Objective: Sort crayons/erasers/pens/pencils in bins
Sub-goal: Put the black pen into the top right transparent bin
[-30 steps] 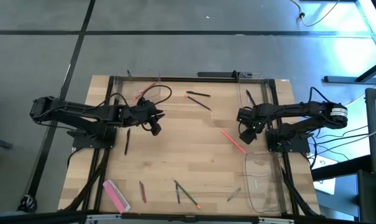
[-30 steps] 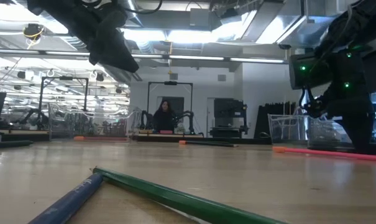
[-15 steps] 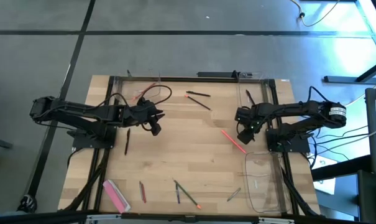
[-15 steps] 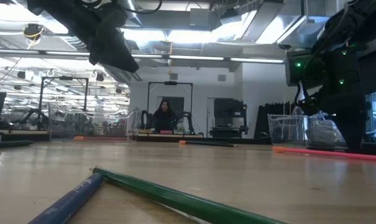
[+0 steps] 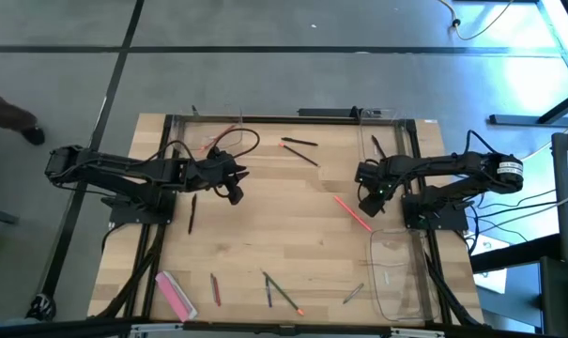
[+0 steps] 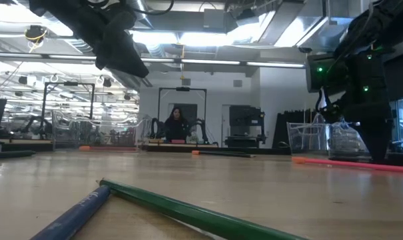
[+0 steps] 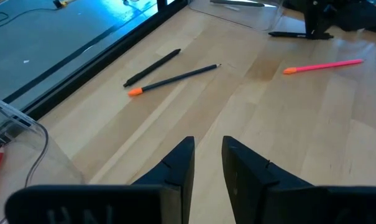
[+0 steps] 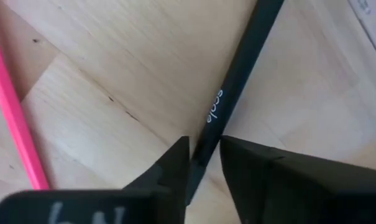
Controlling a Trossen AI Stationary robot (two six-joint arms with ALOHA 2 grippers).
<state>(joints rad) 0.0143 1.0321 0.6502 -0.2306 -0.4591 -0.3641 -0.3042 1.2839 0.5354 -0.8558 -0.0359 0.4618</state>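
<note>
A black pen (image 8: pixel 237 68) lies on the wooden table beside a pink crayon (image 5: pixel 352 212), and my right gripper (image 8: pixel 204 163) stands over it, closing on it. In the high view the gripper (image 5: pixel 366 201) hides this pen. My left gripper (image 7: pixel 208 152) hovers above the table's left half (image 5: pixel 235 192), fingers slightly apart with nothing between them. Ahead of it lie another black pen (image 7: pixel 151 67) and an orange-tipped pencil (image 7: pixel 175 78). A third pen (image 5: pixel 191 214) lies near the left arm. My right gripper has the pen's shaft (image 8: pixel 206 146) between its two fingers, just past the white lettering. The fingers come from above, pointing down, and lie across the pen. The pen lies flat on the table.
Clear bins stand at the near right (image 5: pixel 401 277), far right (image 5: pixel 385 141) and far left (image 5: pixel 204 131). Several pencils (image 5: pixel 285 296) and a flat pink eraser (image 5: pixel 176 294) lie along the near edge. A person stands far behind the table (image 6: pixel 176 123).
A person's foot has come into the high view on the floor beyond the table's left side. The right arm has moved slightly; the left arm has not visibly moved.
</note>
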